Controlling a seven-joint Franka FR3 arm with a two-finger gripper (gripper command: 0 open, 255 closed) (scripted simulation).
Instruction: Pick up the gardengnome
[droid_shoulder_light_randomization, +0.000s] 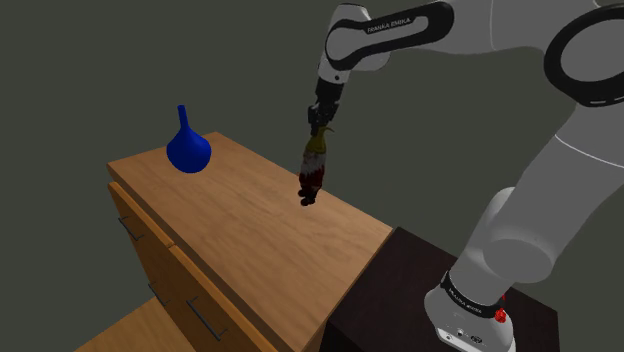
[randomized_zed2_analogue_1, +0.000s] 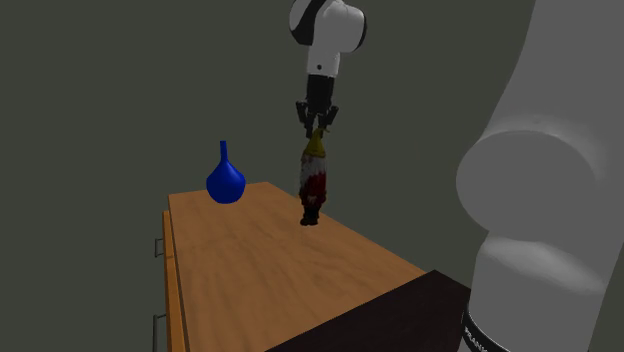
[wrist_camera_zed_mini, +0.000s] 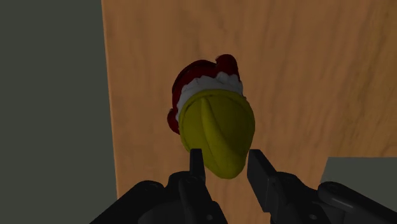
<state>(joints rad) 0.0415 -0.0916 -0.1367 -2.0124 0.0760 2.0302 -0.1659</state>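
The shoulder view looked down over the wooden cabinet (droid_shoulder_light_randomization: 250, 230) from beside the stand (droid_shoulder_light_randomization: 392, 292); the second exterior view faced likewise, lower; the wrist view looked straight down, close; all shared its top.

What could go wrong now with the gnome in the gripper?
1. The gripper pinches only the tapered yellow hat tip of the gnome, so it may slip out.
2. The gnome hangs close to an edge of the table; if dropped, it might tumble off.
3. A swing toward the vase could knock it over.
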